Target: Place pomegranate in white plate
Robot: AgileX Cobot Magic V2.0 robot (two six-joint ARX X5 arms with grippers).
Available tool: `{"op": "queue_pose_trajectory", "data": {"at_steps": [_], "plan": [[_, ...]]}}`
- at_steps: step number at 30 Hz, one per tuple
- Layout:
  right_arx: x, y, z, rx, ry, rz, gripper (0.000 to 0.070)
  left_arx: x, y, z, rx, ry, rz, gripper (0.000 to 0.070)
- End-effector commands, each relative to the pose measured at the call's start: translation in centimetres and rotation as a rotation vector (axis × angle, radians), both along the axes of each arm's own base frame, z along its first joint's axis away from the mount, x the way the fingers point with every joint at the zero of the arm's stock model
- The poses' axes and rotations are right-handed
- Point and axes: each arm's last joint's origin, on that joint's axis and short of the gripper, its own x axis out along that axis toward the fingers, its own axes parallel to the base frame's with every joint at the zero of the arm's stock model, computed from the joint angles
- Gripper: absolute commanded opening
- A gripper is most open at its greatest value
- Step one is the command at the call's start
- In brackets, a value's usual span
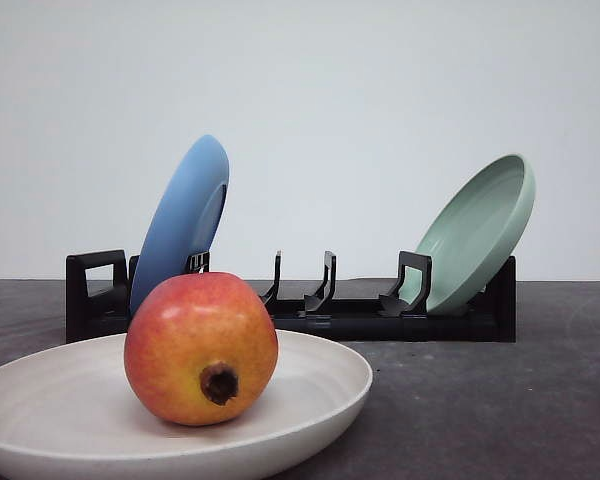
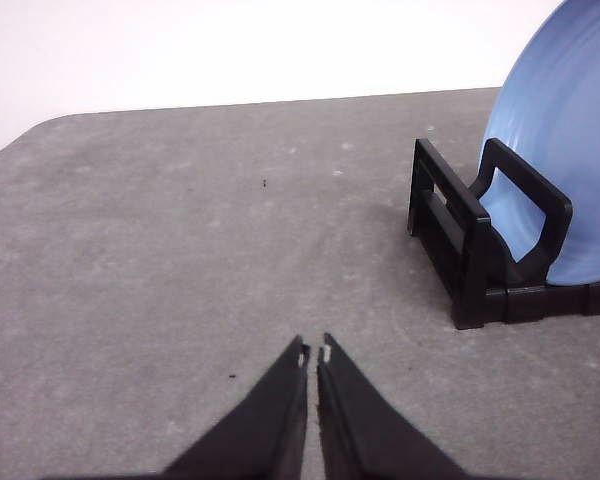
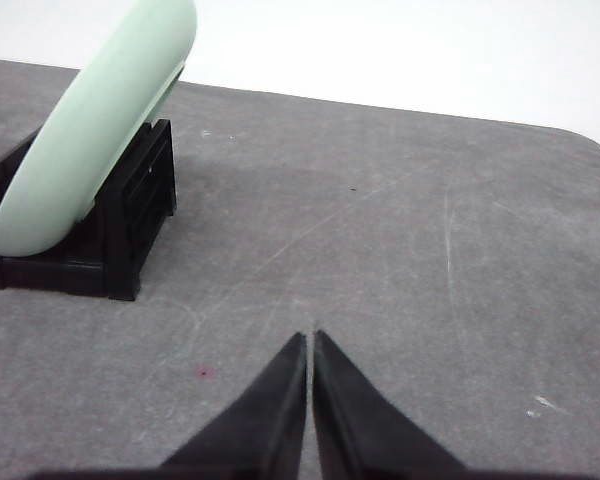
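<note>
In the front view the pomegranate (image 1: 201, 348) sits inside the white plate (image 1: 40, 405) at the lower left of the frame, resting on the plate's shallow floor with its dark calyx nub turned toward the camera and slightly downward; its skin runs from red at the top to orange-yellow near the nub. The plate lies flat on the dark grey worktop (image 1: 480, 400), its near edge cut off by the bottom of the frame. Behind it, across the middle of the frame, stands a black dish rack (image 1: 325, 315). A blue plate (image 1: 183, 220) leans upright in the rack's left end, and a pale green plate (image 1: 480, 232) leans in its right end, tilted to the right; the slots between them hold nothing. In the left wrist view the left gripper (image 2: 313, 352) is at the bottom centre with its fingertips nearly together, closed on nothing, above bare worktop, with the rack's end and the blue plate at the right of the frame. In the right wrist view the right gripper (image 3: 309, 338) is likewise closed and empty, the green plate and rack end at the upper left.
</note>
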Motion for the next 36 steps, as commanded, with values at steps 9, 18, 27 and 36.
{"op": "queue_pose_trajectory", "data": {"at_steps": [9, 18, 27, 36], "plan": [[0.03, -0.01, -0.03, 0.01, -0.009, -0.004, 0.0003, 0.05, 0.0, -0.4, -0.004, 0.011, -0.001, 0.0], [0.03, -0.01, -0.03, 0.01, -0.009, -0.004, 0.0003, 0.05, 0.0, -0.4, -0.004, 0.011, -0.001, 0.0], [0.03, -0.01, -0.03, 0.01, -0.009, -0.004, 0.0003, 0.05, 0.0, -0.4, -0.004, 0.011, -0.001, 0.0], [0.03, -0.01, -0.03, 0.01, -0.009, -0.004, 0.0003, 0.05, 0.0, -0.4, -0.004, 0.011, -0.001, 0.0]]}}
